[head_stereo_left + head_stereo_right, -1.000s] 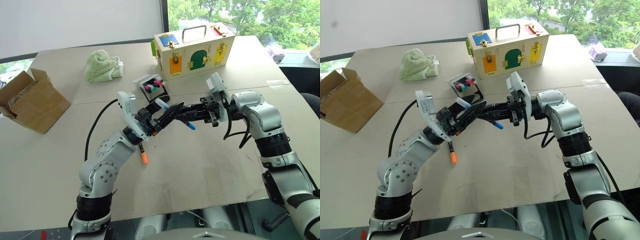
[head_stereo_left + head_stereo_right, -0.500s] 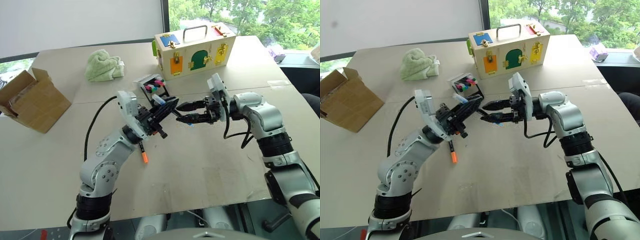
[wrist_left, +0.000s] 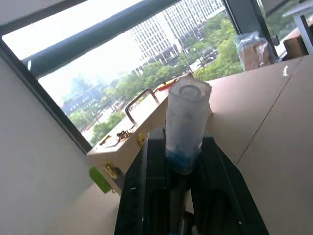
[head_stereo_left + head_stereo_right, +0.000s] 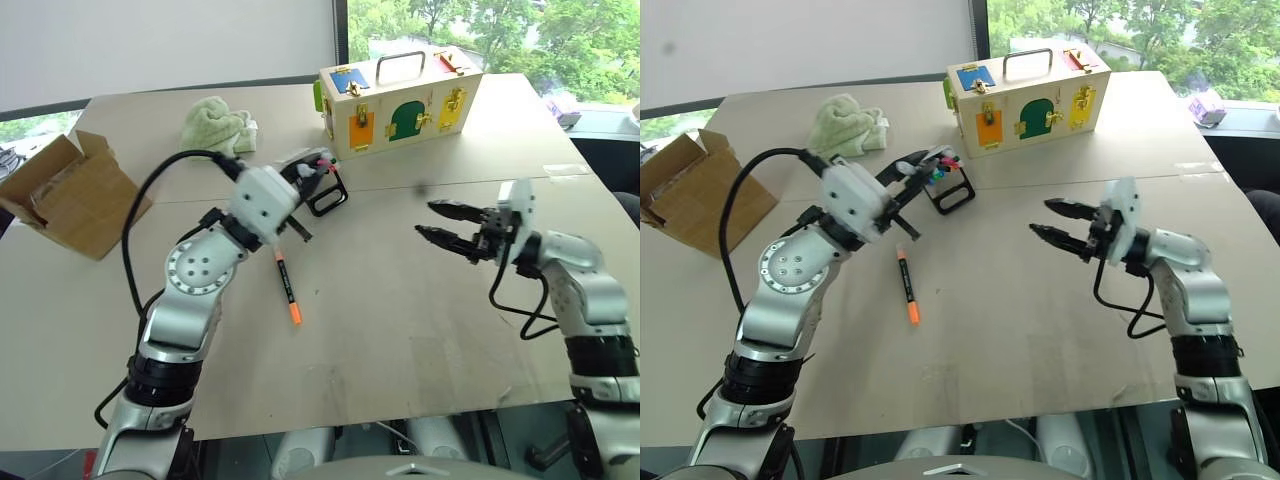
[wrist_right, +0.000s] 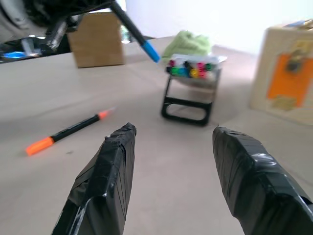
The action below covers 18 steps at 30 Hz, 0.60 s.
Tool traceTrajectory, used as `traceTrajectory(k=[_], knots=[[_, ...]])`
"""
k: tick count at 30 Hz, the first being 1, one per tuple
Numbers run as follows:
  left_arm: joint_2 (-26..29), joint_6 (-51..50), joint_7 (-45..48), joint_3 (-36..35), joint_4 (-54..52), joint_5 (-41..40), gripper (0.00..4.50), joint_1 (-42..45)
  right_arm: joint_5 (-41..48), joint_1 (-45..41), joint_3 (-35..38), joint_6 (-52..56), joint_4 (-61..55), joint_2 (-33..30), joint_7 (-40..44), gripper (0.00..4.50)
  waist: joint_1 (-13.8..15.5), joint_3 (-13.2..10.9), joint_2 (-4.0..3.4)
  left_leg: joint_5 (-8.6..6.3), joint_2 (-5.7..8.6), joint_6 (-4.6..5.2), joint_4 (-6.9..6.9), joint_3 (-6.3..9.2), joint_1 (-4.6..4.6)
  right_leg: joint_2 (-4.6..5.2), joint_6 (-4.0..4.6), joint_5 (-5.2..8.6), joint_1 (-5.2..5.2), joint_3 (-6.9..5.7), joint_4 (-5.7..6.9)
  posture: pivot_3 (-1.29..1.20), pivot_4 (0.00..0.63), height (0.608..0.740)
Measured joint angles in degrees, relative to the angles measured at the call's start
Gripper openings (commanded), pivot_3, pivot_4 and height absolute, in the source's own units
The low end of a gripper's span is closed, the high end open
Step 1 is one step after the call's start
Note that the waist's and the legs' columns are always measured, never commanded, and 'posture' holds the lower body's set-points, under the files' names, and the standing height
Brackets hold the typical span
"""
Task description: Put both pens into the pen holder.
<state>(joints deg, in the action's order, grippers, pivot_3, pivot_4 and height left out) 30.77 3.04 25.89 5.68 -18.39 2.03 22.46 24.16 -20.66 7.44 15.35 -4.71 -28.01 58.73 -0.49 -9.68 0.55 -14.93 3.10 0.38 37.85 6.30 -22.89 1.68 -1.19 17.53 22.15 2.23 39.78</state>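
Orange-capped, one pen (image 4: 286,287) is seen lying flat on the table (image 4: 420,320), clear of both grippers. A second, blue-capped pen (image 5: 134,33) is clamped in the closed left gripper (image 3: 183,161), near the single pen holder (image 4: 943,178). The right gripper (image 4: 445,222) is held apart with fingers spread, empty.

Orange pen (image 4: 287,289) flat; blue pen (image 5: 133,30) near holder (image 5: 191,88).

No readable text, labels, brands or numbers on anything visible.
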Motion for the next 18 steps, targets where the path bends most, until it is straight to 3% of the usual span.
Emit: traceTrajectory(k=[6,11,18], knots=[[-0.27,4.63,-3.34,2.88,3.66,11.81,0.03,2.16,-0.16,7.1,2.81,0.71,-9.21,-2.73,-6.64,2.66,-0.27,0.0,-0.01,-0.01,-0.04,0.02,-0.08,-0.03,0.04,-0.04,-0.01,0.01,0.01,0.03,0.04,0.0,0.15,0.74],[-1.47,6.36,-5.34,3.33,9.68,14.12,0.03,2.32,3.36,11.65,3.16,4.63,-16.48,-4.97,-8.16,2.66,-0.34,-0.01,0.02,-0.03,-0.03,0.07,-0.05,-0.07,0.06,-0.03,-0.01,0.0,0.0,0.05,0.07,0.0,0.15,0.74],[-2.22,11.51,-7.79,3.21,16.98,14.85,0.03,5.75,4.19,12.1,3.02,5.48,-18.12,-5.2,-10.86,2.66,-0.19,0.0,0.03,0.0,-0.02,0.03,-0.01,-0.05,0.06,-0.02,-0.01,0.0,-0.02,0.0,0.08,0.0,0.15,0.74]])
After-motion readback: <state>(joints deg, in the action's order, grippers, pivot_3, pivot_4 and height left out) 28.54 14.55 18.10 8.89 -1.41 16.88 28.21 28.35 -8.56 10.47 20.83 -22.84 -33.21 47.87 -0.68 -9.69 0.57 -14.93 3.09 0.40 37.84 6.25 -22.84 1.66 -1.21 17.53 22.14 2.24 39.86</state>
